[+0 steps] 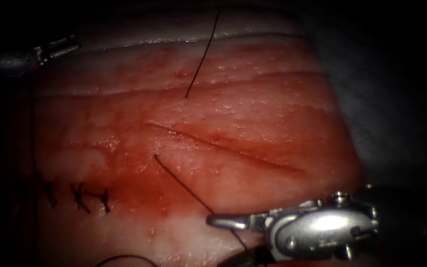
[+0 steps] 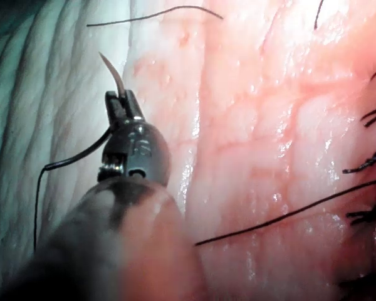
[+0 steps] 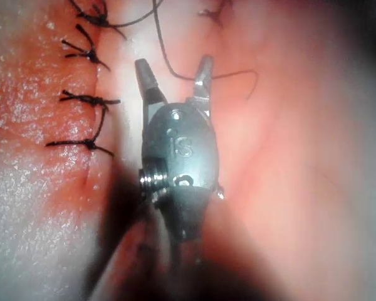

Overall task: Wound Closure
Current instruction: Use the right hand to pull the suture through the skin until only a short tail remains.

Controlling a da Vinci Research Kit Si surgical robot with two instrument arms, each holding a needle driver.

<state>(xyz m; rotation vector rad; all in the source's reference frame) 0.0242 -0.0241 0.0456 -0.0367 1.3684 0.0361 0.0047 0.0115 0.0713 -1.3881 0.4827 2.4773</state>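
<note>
1. Endoscope view: the tissue (image 1: 253,113) lies lit across the middle, wet with red fluid (image 1: 139,198). An open cut (image 1: 223,146) runs slantwise from upper left to lower right. Well to the left of the cut sits a short row of dark stitches (image 1: 77,195). The left tool (image 1: 58,47) is far off at the upper left edge, away from the cut, in shadow; from here I cannot tell what it has. The right tool (image 1: 223,221) comes in low on the right, its tip pointing left. A strand of thread (image 1: 184,188) runs from where it comes out of the tissue just below the cut down to this tip and passes on beneath it. A loose thread end (image 1: 203,54) lies on the tissue above the cut.

2. Left wrist view: the left tool (image 2: 121,100) has its jaws closed on the needle (image 2: 113,72), gripping it low on the curve, so that the pointed end stands free above the jaws. The needle is clear of the tissue (image 2: 250,157), out over its pale edge. Thread (image 2: 69,162) trails from beside the jaws and drops away. More stitches (image 2: 370,160) show at the far side.

3. Right wrist view: the right tool (image 3: 175,78) has its jaws spread wide apart and holds nothing. A thread (image 3: 169,66) curls across the gap between the jaws, lying on the tissue (image 3: 301,125) behind them. Four tied stitches (image 3: 88,100) sit in a row beside the tool.
</note>
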